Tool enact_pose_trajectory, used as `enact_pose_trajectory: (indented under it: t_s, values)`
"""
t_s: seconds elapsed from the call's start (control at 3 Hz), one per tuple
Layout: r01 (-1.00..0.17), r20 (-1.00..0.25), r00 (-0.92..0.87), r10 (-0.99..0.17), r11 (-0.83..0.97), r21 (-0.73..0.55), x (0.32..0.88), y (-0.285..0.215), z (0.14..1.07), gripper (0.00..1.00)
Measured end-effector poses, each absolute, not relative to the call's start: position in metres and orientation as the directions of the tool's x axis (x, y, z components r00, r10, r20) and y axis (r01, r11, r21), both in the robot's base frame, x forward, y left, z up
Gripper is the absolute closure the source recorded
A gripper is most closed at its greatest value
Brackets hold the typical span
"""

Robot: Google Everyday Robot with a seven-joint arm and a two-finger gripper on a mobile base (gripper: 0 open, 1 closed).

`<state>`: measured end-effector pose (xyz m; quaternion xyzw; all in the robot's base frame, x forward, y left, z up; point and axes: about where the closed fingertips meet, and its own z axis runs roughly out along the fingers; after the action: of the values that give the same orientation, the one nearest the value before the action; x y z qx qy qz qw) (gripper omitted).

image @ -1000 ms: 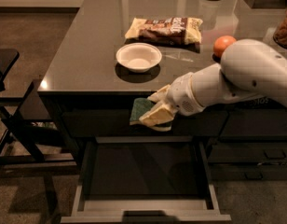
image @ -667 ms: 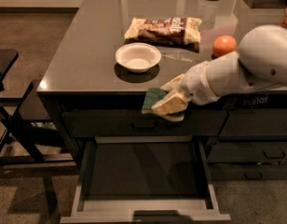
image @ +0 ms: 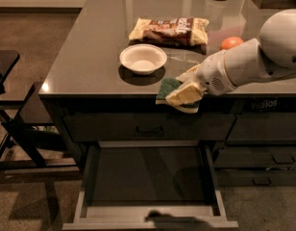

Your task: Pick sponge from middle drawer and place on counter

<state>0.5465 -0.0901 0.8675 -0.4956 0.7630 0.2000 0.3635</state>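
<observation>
One risk stands out to us: the sponge (image: 166,87) hangs right at the front edge of the counter (image: 90,57), pinched in the gripper (image: 185,91), whose pale fingers are pressed onto its yellow side while the green layer sticks out to the left. We judge that letting go here could drop it off the lip and back into the open middle drawer (image: 83,196) directly below, or onto the floor, because too little of it seems to be over the slab. The foam is soft, and it seems to be gripped at one end, so it may squash and slip free partway. A reach further in brings its own trouble: the white bowl (image: 143,58) sits near, just behind and to the left, and the orange fruit (image: 231,42) lies close beside the arm (image: 253,64), so a careless sweep could knock either one. Several things we cannot settle. The finger pads blend with the yellow foam, so we cannot tell where one ends and the other begins, nor whether the sponge touches the counter edge or hovers just above it. The arm is cut off at the right, the fruit is partly hidden behind it, and the drawer's front runs out of view at the bottom.
</observation>
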Motion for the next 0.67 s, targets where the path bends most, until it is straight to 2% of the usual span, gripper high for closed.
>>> enact_pose_trajectory:
  t_s: [0.67]
  values:
    - [-0.870, -0.755, -0.275, -0.594, 0.488, -0.067, 0.603, -0.128, 0.891, 1.00]
